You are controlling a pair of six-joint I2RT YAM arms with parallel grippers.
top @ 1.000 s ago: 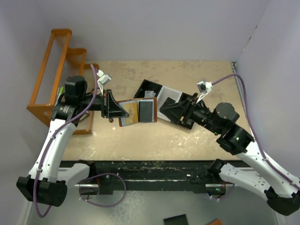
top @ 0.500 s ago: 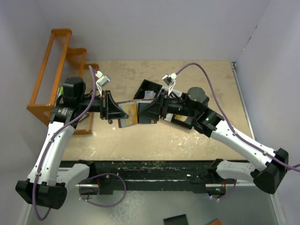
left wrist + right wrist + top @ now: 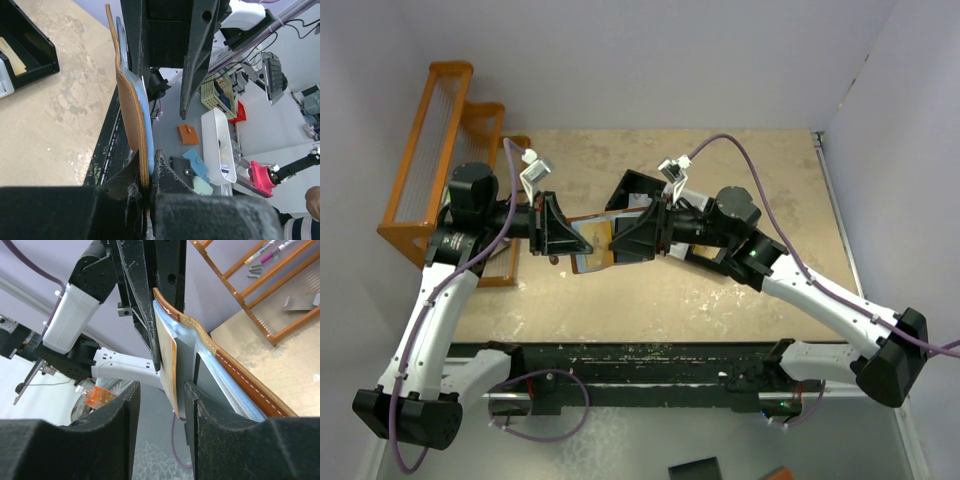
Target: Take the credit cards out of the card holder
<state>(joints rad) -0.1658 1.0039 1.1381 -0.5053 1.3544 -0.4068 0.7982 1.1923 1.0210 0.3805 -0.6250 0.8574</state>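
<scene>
Wallet (image 3: 582, 262) was off the table (image 3: 740, 160), held up in the air between the two arms, over the near middle of the top.

Left gripper (image 3: 150, 172): jaws together, clamped on the wallet's left edge. In its wrist view the brown leather and the pale blue lining ran edge-on straight out from between the fingers, bowed slightly.

Right gripper (image 3: 162, 395): came at the wallet from the opposite side, tips over its right half. Jaws apart. In its wrist view the two fingers straddled the free edge of the orange card (image 3: 167, 360), with a clear gap between the card and the finger (image 3: 112, 435) on the left of that view. On the other side the card stood just beside the other finger; contact there I could not tell.

Orange card sat upright against the blue lining, partly out past the wallet's edge. Behind it was a grey layer (image 3: 186, 367); card or pocket, I could not tell.

From above, the right gripper covered most of the wallet's right half, but the orange card, on the left half, showed almost whole between the two grippers.

Tray (image 3: 632, 185), black and white, lay on the table just behind the right gripper. Orange rack (image 3: 425, 150) stood at the table's far left, behind the left arm.
</scene>
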